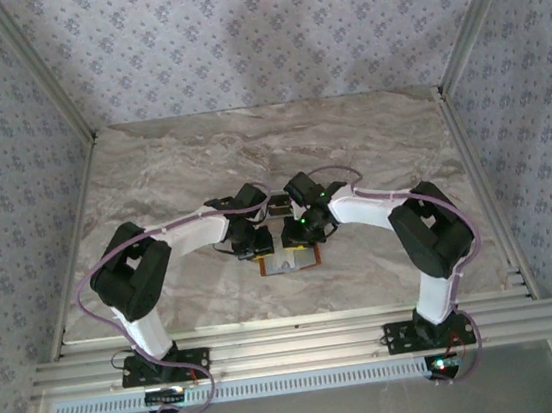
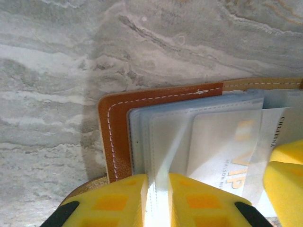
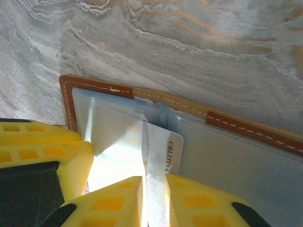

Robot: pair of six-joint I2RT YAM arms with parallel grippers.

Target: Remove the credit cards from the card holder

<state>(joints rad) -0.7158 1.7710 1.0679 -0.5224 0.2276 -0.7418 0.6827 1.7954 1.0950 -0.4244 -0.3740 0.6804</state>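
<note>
Card holder (image 1: 289, 258): brown leather, open flat on the table (image 1: 152, 181) midway between the arms, its clear sleeves (image 2: 156, 127) fanned up. Left fingers (image 2: 113, 201): nearly shut, pinching one sleeve leaf edge-on, with a VIP-printed credit card (image 2: 227, 146) pocketed just beside the pinch. Right fingers (image 3: 109, 203): nearly shut on a thin pale sheet (image 3: 152, 189) that could be sleeve or card; a printed card (image 3: 169, 151) half out of its pocket lies straight ahead, touching that sheet, long axis along the fingers, so the right arm is judged better placed to draw it.
</note>
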